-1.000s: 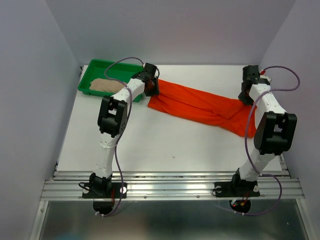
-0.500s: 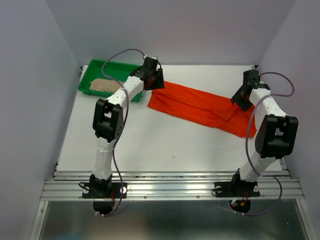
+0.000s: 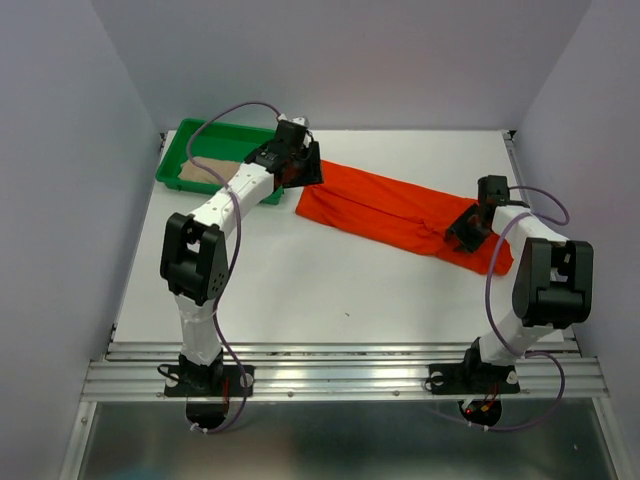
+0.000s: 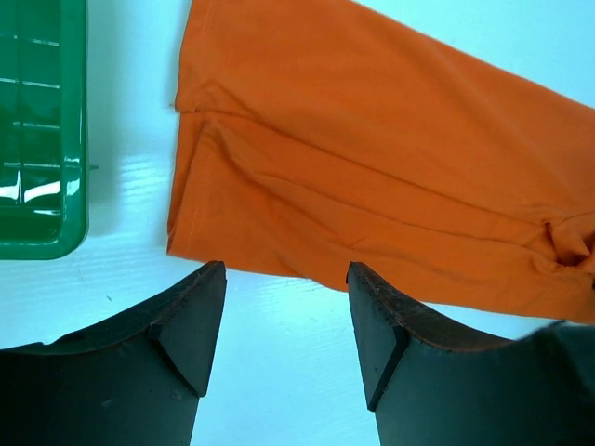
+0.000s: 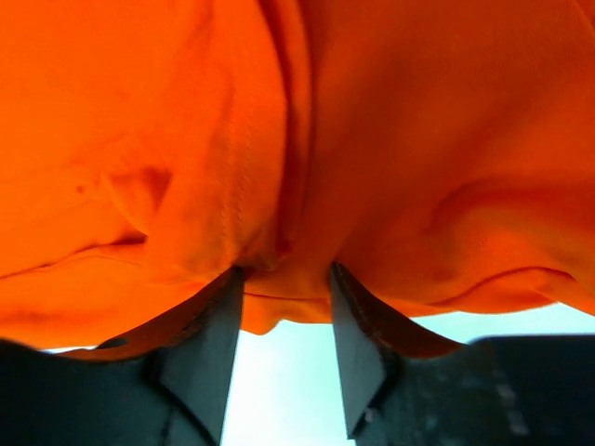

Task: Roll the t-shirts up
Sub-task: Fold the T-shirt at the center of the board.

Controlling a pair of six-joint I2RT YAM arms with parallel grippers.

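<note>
Shirt (image 3: 390,210) tip: left claw (image 4: 286,271) and right claw (image 5: 286,272) both gape empty; I'd pinch the hem square, roll tight.

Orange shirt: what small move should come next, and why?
Probably close the right gripper on the end of the orange t-shirt to start a roll: its open jaws sit at that edge, the shirt lies folded into a strip, the left gripper hovers open.

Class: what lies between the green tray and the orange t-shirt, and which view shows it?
Only bare white table separates the green tray from the orange t-shirt, shown in the left wrist view.
</note>
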